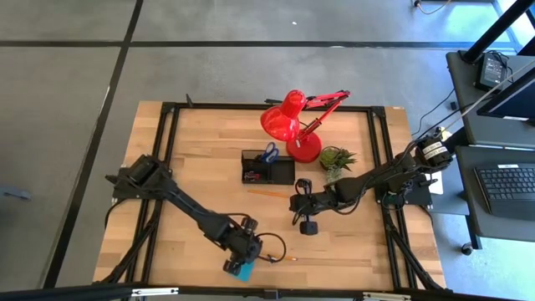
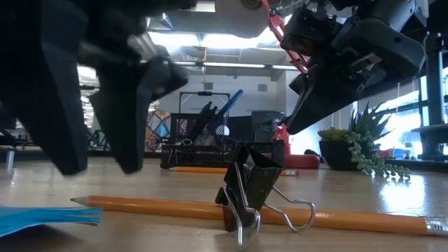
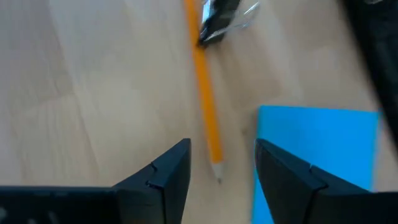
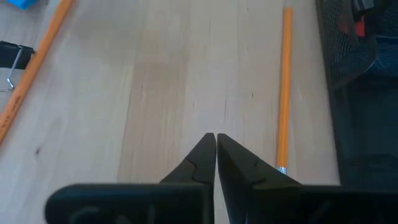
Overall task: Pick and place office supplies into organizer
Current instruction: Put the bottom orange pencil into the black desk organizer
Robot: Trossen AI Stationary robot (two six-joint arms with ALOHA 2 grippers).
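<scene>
Straddling the orange pencil (image 3: pixel 205 93) tip beside the blue sticky-note pad (image 3: pixel 314 155), the part-open left gripper (image 3: pixel 221 171) should close squarely across the shaft.

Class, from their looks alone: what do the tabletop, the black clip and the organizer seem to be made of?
Tabletop: pale wood, visible grain, matte.
Black clip: probably painted sheet metal, with shiny wire handles.
Organizer: black mesh, likely metal; the right wrist view shows its fine weave.

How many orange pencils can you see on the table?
2. One pencil lies near the front edge beside the black binder clip and blue sticky-note pad. The other pencil lies just in front of the black organizer.
</scene>
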